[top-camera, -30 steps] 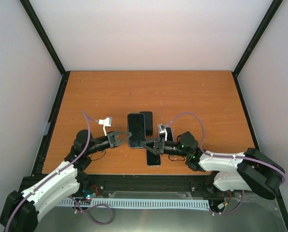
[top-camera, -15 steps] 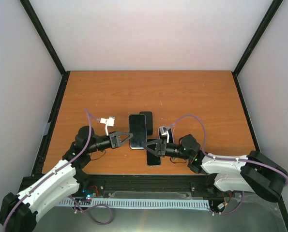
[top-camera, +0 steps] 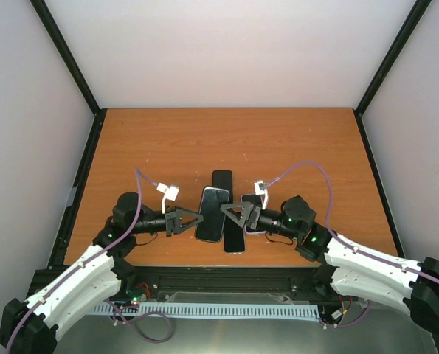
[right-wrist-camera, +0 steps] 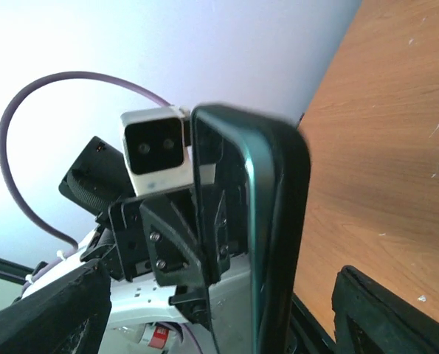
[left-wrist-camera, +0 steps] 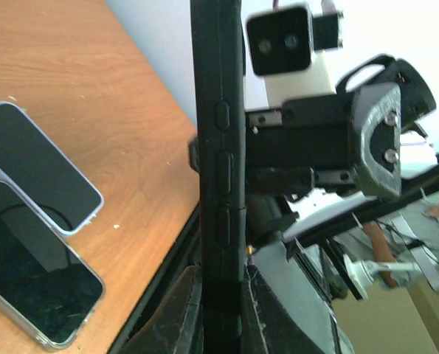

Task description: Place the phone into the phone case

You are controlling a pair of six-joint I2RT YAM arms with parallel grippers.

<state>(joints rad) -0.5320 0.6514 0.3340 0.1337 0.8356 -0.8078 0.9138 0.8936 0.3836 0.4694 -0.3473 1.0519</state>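
Left claw point(left-wrist-camera: 220, 313) clamps the case point(left-wrist-camera: 219, 147), right claw point(top-camera: 224, 212) spread apart; phone point(top-camera: 213, 210) seems inside, full seating unclear.

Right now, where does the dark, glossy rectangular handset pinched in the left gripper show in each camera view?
Top external: the handset is at centre, its left edge in the left gripper.
Left wrist: the handset is edge-on, a vertical dark bar at centre with side buttons showing.
Right wrist: the handset is edge-on, right of centre.
Shared landmark: the orange-brown wooden tabletop, visible in all three views.
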